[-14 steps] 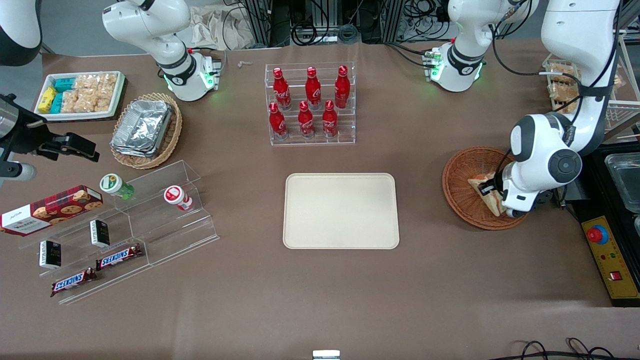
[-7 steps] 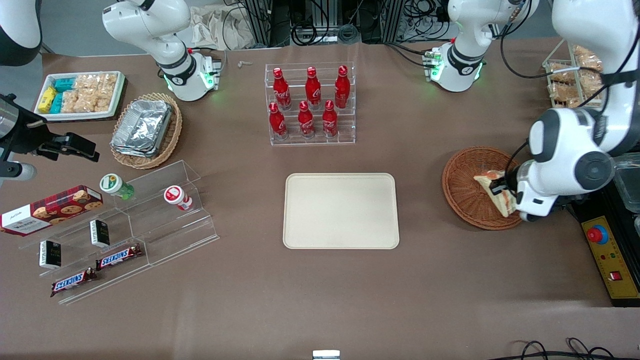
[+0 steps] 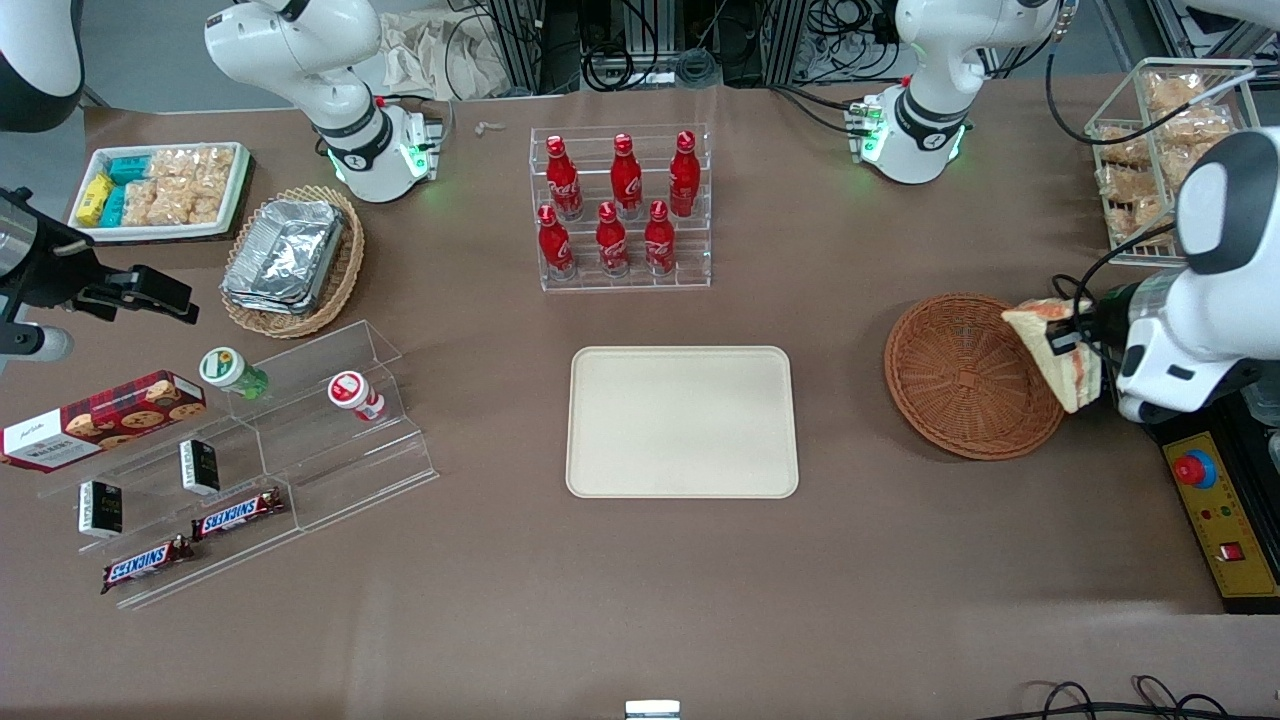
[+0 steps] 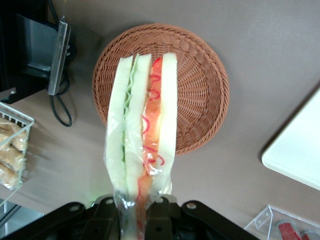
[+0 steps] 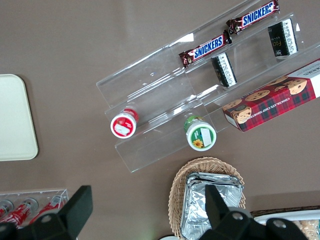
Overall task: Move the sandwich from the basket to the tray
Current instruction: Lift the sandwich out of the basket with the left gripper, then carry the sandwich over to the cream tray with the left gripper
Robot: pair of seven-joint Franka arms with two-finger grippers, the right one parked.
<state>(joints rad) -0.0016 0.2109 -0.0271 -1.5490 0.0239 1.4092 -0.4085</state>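
My fingers (image 4: 150,212) are pinched on the narrow end of the sandwich (image 4: 142,135), clamped through its clear wrapper; my gripper (image 3: 1082,345) hangs above the worktop (image 3: 640,580) at the working arm's end, just past the rim of the basket (image 3: 960,385); the sandwich is lifted clear of the weave and touches nothing but my fingers; in the wrist view its long axis runs straight out from the fingers, with the cut edge facing the camera, two pale bread slabs on the outside, green filling by one and red by the other; from the front its wedge (image 3: 1050,350) hangs tilted, one corner raised toward the arm bases and its length slanting down toward the front camera; the basket sits on the worktop below and slightly to the tray's side of the sandwich; the tray (image 3: 682,422) lies flat well apart from the basket, toward the middle of the worktop; a rack of red bottles (image 3: 620,205) stands farther from the front camera than the tray
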